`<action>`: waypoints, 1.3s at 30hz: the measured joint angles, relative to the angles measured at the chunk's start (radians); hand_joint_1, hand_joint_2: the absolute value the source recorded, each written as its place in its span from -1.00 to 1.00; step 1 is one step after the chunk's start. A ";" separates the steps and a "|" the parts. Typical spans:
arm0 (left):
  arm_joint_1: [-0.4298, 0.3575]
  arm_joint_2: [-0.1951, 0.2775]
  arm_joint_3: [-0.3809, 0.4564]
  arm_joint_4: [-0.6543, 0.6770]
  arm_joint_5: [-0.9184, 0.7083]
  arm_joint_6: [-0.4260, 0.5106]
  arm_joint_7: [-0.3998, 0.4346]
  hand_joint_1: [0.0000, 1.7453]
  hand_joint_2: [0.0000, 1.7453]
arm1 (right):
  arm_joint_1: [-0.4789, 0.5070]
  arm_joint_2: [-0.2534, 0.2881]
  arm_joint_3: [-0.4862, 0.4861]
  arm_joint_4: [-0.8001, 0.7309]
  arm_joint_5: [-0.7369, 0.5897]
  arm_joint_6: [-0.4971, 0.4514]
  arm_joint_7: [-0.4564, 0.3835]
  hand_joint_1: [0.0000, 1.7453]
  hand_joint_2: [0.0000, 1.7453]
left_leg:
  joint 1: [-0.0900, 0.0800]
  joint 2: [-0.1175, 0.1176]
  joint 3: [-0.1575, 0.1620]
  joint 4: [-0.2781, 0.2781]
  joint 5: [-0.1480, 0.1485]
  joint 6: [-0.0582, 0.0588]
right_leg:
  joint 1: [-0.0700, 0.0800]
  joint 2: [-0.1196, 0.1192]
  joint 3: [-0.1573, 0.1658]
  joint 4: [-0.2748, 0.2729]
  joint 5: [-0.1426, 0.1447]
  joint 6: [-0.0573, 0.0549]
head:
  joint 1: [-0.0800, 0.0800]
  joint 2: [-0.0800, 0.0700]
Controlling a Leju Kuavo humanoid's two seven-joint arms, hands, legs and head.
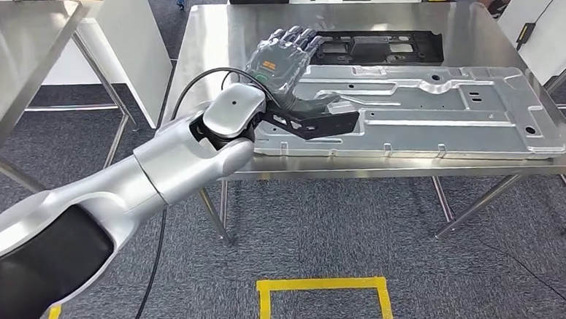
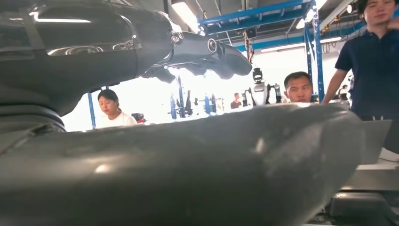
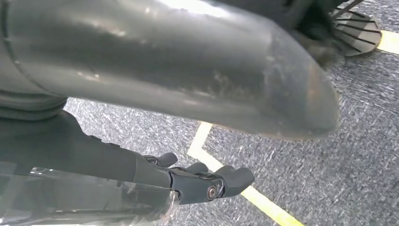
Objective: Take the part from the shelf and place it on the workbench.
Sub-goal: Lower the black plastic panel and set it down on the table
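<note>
Steel worktop (image 1: 208, 46) carries the silver part (image 1: 424, 112) along its near edge. Left hand (image 1: 284, 61), fingers spread and holding nothing, rests there; withdrawing carelessly could drag the part off.

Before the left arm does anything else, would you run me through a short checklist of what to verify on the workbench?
1. Silver part lies flat on the workbench: ok.
2. Part fully supported: its near edge sits close to the workbench's front edge; ok, little margin.
3. Left hand released from the part: cannot tell; its fingers are spread above the part's left end, the thumb low against it.
4. Black part behind is clear of the hand: cannot tell; the fingertips reach its left end.
5. Right hand is empty, hanging over the floor: ok.
</note>
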 joint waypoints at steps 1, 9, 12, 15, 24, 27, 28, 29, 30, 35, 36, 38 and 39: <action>-0.003 -0.002 0.001 0.000 0.001 0.000 0.000 -1.00 -1.00 | -0.002 -0.001 0.000 0.000 0.000 0.000 0.000 -1.00 -1.00 | 0.000 0.001 -0.007 -0.002 0.012 -0.006 | 0.003 0.002 0.033 -0.056 -0.004 -0.004 | 0.001 0.000; -0.004 0.003 -0.001 0.004 0.003 -0.003 0.001 -1.00 -1.00 | 0.000 -0.005 0.000 0.000 0.001 0.001 0.003 -1.00 -1.00 | 0.003 -0.002 -0.073 0.156 -0.154 -0.040 | 0.014 -0.003 -0.027 -0.134 0.086 -0.048 | -0.005 0.000; -0.004 0.003 -0.001 0.005 0.003 -0.003 0.001 -1.00 -1.00 | 0.000 -0.006 0.000 0.000 0.000 0.001 0.003 -1.00 -1.00 | 0.000 -0.002 -0.047 0.266 -0.145 -0.037 | 0.018 -0.005 -0.083 -0.123 0.124 -0.048 | -0.007 0.000; -0.006 0.001 0.000 0.001 0.005 -0.002 0.003 -1.00 -1.00 | 0.003 -0.006 0.000 0.000 0.001 0.001 0.002 -1.00 -1.00 | -0.004 -0.003 0.109 0.123 -0.113 -0.023 | 0.020 -0.007 -0.136 -0.101 0.155 -0.041 | -0.011 0.000; 0.018 -0.013 -0.002 -0.011 0.005 0.001 0.017 -1.00 -1.00 | 0.024 -0.009 0.000 0.000 0.000 0.000 -0.006 -1.00 -1.00 | -0.009 -0.007 0.130 -0.046 -0.081 0.021 | 0.008 -0.001 -0.196 0.056 0.005 0.007 | 0.029 0.000; 0.027 -0.014 -0.002 -0.011 0.004 0.001 0.017 -1.00 -1.00 | 0.021 -0.010 0.000 0.000 0.000 0.000 -0.007 -1.00 -1.00 | -0.010 -0.009 0.069 -0.042 -0.033 0.019 | 0.007 -0.001 -0.182 0.200 -0.004 0.012 | 0.053 0.000; 0.028 -0.014 -0.002 -0.011 0.004 0.001 0.017 -1.00 -1.00 | 0.020 -0.010 0.000 0.000 0.000 0.000 -0.007 -1.00 -1.00 | -0.010 -0.008 0.048 -0.040 -0.018 0.017 | 0.007 0.000 -0.157 0.194 0.027 0.011 | 0.058 0.000; 0.029 -0.014 -0.002 -0.011 0.004 0.001 0.017 -1.00 -1.00 | 0.019 -0.011 0.000 0.000 0.000 0.000 -0.007 -1.00 -1.00 | -0.010 -0.008 0.029 -0.038 -0.003 0.014 | 0.007 0.000 -0.115 0.156 0.047 0.007 | 0.063 0.000; 0.028 -0.014 -0.001 -0.012 0.004 0.001 0.017 -1.00 -1.00 | 0.017 -0.011 0.000 0.000 0.000 0.000 -0.007 -1.00 -1.00 | -0.012 -0.007 0.014 -0.036 0.010 0.010 | 0.008 0.001 -0.048 0.080 0.042 0.001 | 0.066 0.000; 0.027 -0.011 0.001 -0.014 0.004 0.002 0.018 -1.00 -1.00 | 0.008 -0.014 0.000 0.000 -0.003 0.000 -0.010 -1.00 -1.00 | -0.009 0.009 -0.026 -0.048 0.069 -0.015 | 0.021 0.005 0.077 -0.149 -0.006 -0.031 | 0.065 0.000; 0.030 -0.009 0.001 -0.013 0.004 0.001 0.018 -1.00 -1.00 | 0.011 -0.015 0.000 0.000 -0.004 0.000 -0.011 -1.00 -1.00 | -0.007 0.008 -0.035 -0.038 0.049 -0.021 | 0.021 0.003 0.065 -0.151 0.008 -0.040 | 0.062 0.000; 0.031 -0.005 0.000 -0.013 0.004 0.001 0.018 -1.00 -1.00 | 0.015 -0.015 0.000 0.000 -0.006 0.002 -0.013 -1.00 -1.00 | -0.003 0.000 -0.059 0.041 -0.050 -0.029 | 0.019 -0.001 0.036 -0.151 0.038 -0.054 | 0.055 0.000; 0.030 -0.004 0.000 -0.012 0.004 0.000 0.018 -1.00 -1.00 | 0.013 -0.016 0.000 0.000 -0.006 0.003 -0.014 -1.00 -1.00 | -0.001 -0.002 -0.073 0.108 -0.107 -0.032 | 0.020 -0.001 0.018 -0.149 0.051 -0.057 | 0.049 0.000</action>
